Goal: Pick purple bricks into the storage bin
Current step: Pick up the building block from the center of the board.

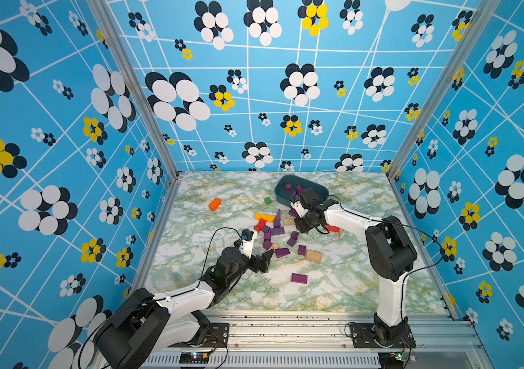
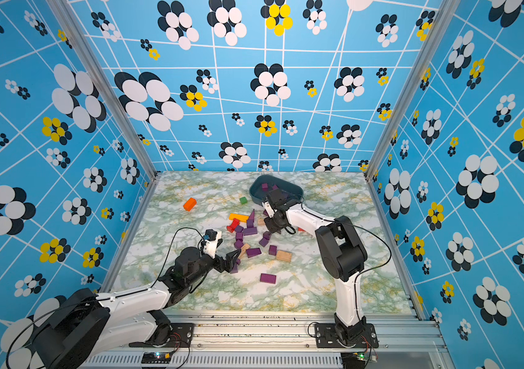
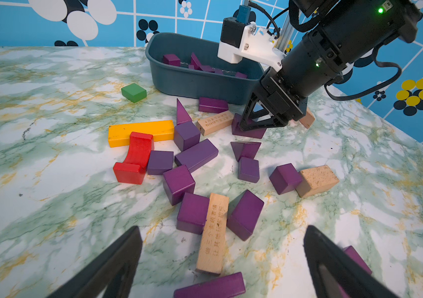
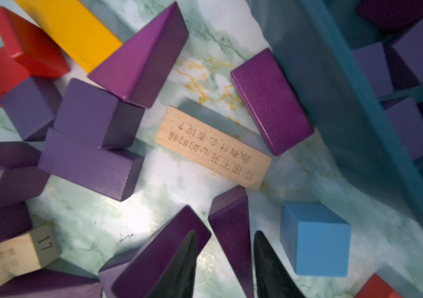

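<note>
Several purple bricks (image 1: 276, 230) lie scattered mid-table among other blocks, and one (image 1: 299, 278) lies alone nearer the front. More purple bricks (image 3: 171, 59) sit inside the storage bin (image 1: 281, 196), a dark teal tub at the back. My right gripper (image 4: 225, 233) is low on the table beside the storage bin (image 4: 347, 116). Its jaws stand slightly apart around a purple wedge (image 4: 233, 214), with a gap on one side. One of its fingers (image 4: 189, 247) overlaps another purple brick. My left gripper (image 3: 222, 228) hangs wide open at the near edge of the pile, holding nothing.
An orange block (image 1: 214, 203) and a green cube (image 1: 267, 200) lie apart at the back left. A yellow bar (image 3: 140, 131), a red arch (image 3: 138, 154) and tan blocks (image 3: 214, 232) mix with the pile. A light-blue cube (image 4: 313, 237) sits right beside my right gripper.
</note>
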You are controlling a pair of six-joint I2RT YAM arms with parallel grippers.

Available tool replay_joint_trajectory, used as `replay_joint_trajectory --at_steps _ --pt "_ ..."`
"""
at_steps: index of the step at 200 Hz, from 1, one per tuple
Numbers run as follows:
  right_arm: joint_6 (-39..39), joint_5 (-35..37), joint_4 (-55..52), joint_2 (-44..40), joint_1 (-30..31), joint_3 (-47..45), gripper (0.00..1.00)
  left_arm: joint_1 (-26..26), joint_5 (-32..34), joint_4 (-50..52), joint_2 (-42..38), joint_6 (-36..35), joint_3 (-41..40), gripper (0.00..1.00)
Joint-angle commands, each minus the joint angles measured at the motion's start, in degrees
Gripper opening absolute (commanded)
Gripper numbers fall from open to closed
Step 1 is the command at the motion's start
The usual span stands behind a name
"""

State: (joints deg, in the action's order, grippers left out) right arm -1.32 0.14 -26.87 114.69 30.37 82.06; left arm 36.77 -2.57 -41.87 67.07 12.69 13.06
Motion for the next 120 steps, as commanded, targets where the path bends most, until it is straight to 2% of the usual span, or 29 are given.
replay_joint_trajectory --at_steps 1,120 --pt "-0.59 1.61 -1.63 -0.55 0.26 0.95 0.4 0.32 0.72 0.18 0.27 0.57 1.53 0.99" --pt "1.11 3.18 -2.61 6.11 0.29 5.63 0.37 0.29 -3.62 -3.4 0.41 -0.19 0.67 1.0"
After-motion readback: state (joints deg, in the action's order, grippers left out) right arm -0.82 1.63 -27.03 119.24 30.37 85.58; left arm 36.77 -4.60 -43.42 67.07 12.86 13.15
